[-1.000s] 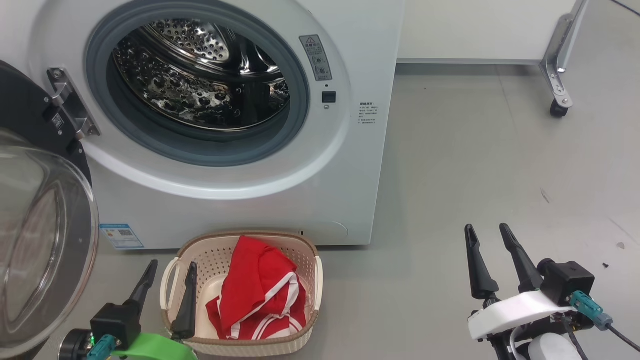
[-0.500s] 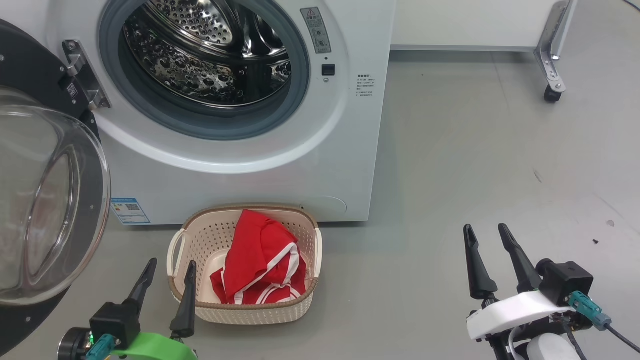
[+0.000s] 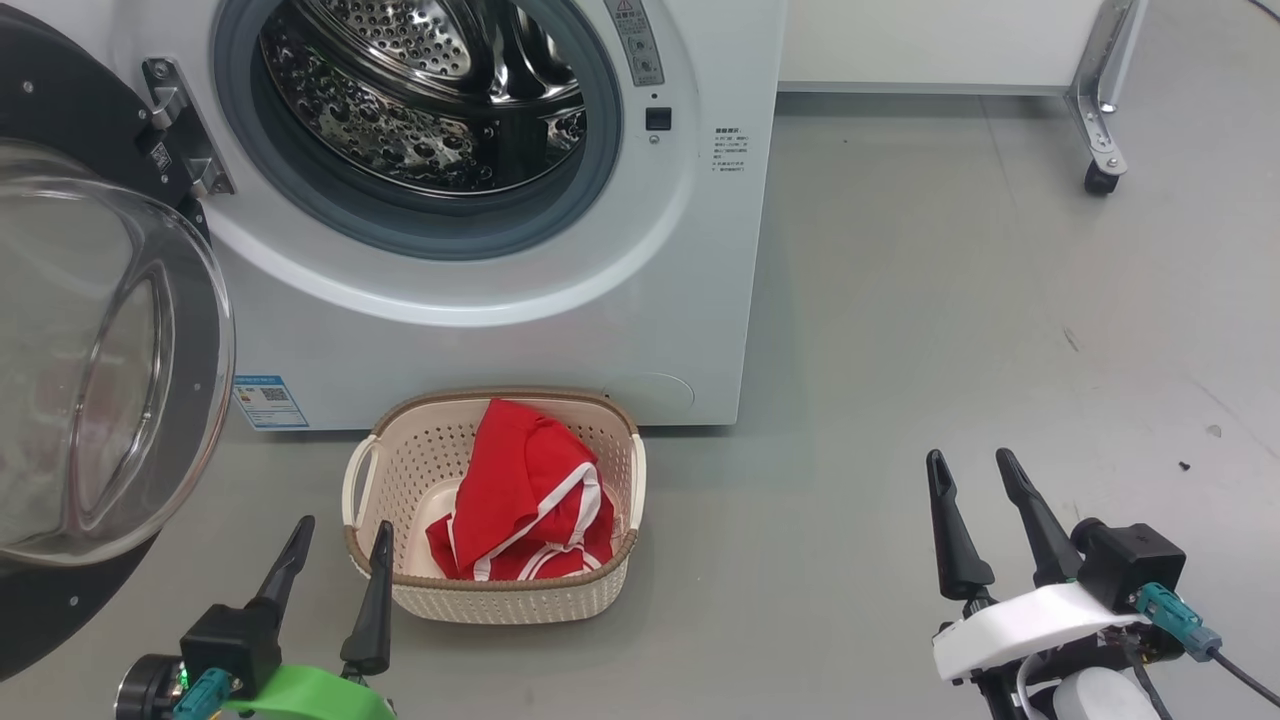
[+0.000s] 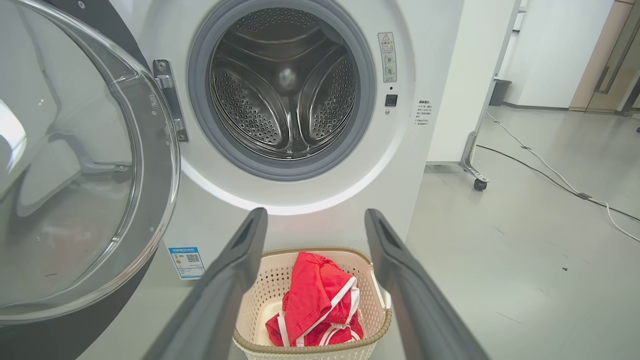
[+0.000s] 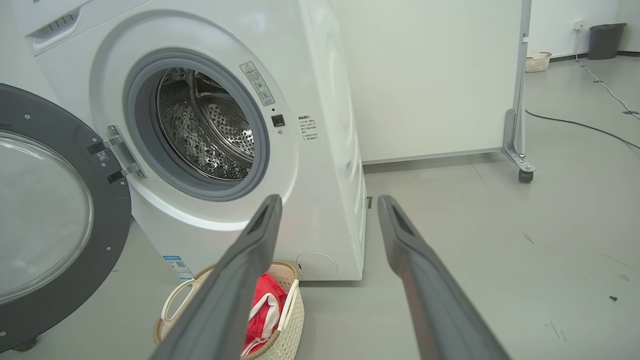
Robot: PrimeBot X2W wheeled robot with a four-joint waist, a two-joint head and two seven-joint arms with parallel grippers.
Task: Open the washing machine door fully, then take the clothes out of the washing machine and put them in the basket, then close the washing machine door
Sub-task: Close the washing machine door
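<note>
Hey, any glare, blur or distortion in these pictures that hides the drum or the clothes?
Head view: sharp; the drum glints, the clothes read clearly. Left wrist view: reflections veil the washing machine door glass; the left pincer's fingers look soft. Right wrist view: wide-angle makes the washing machine lean. Nothing hidden.

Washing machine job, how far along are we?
Done: the door stands wide open, the drum looks empty, and the clothes lie in the basket. In hand: nothing; the left gripper and right gripper are open and empty. Left: closing the door.
</note>
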